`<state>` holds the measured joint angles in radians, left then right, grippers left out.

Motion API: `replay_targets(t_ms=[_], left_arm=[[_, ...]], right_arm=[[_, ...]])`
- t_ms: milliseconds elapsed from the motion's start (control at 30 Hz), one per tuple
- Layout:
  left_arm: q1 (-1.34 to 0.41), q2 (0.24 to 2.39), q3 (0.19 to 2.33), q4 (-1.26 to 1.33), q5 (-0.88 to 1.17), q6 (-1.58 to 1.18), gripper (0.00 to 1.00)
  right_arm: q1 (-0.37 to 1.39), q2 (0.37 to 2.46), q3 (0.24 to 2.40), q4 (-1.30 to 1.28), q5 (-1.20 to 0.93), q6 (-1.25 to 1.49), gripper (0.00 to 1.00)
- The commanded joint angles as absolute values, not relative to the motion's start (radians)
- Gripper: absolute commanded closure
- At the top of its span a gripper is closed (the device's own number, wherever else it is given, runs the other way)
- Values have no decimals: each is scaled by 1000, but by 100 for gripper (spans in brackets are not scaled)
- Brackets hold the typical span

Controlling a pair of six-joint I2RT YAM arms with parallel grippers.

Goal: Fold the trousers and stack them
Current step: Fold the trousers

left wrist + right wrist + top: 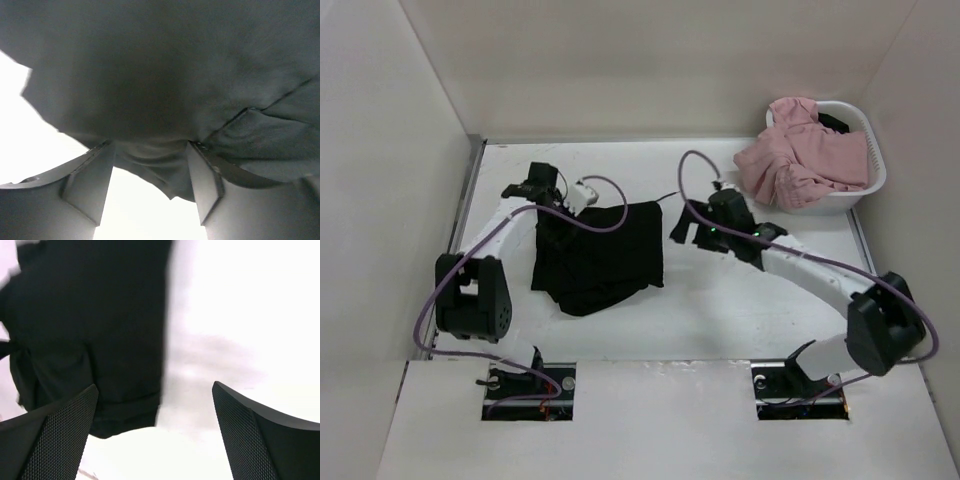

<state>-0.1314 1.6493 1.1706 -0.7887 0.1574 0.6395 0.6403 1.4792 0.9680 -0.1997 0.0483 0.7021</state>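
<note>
Folded black soft-fabric trousers (pixel 600 255) lie centre-left on the white worktop (pixel 740 310). The left tool (pixel 150 150) straddles bunched fabric at their far corner (pinched or not, I cannot tell), likely for another fold; the right tool (pixel 155 386) hovers wide open, empty, alongside.

A white table (pixel 720 320) sits boxed in by plain cream walls on the left (pixel 380 200), back (pixel 650 60) and right (pixel 930 150). A metal strip (pixel 468 200) edges its left side. A white board (pixel 660 420) covers the near edge. Light is even and soft.
</note>
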Motion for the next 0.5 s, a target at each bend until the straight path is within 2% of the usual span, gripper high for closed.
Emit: replay_targets(t_ms=[0, 133, 200, 300, 467], left_arm=[[-153, 1461, 1314, -671, 195, 603, 40], [-117, 1329, 1358, -572, 180, 549, 37], [-47, 1267, 1365, -529, 161, 496, 36], [132, 1198, 1345, -453, 114, 382, 35], [393, 1129, 1255, -410, 20, 233, 33]], right_arm=[[517, 1347, 976, -325, 51, 634, 0], [404, 1286, 1009, -533, 129, 536, 0], [349, 1255, 1028, -616, 211, 509, 0], [280, 1192, 1023, -663, 328, 483, 0], [171, 1092, 1005, -643, 339, 437, 0]])
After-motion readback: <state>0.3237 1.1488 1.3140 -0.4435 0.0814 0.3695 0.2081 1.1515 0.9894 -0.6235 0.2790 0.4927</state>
